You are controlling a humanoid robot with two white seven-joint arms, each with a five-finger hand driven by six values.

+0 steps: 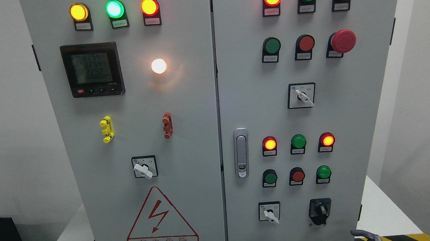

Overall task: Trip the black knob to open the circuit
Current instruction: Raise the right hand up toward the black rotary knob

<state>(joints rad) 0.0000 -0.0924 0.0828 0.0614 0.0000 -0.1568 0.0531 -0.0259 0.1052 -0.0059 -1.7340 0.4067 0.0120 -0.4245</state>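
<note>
black knob (pixel 320 209) above right hand (pixel 365 237)

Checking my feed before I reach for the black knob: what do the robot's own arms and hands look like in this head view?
Almost nothing of them shows. Only a sliver of the right hand peeks above the bottom edge, below the black knob: dark grey, glossy, rounded curved segments. No cables, markings or sleeve can be made out. The left arm is out of view.

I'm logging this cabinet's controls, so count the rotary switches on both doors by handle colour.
White-handled rotary switches: 3
Black knob: 1
Total: 4
</note>
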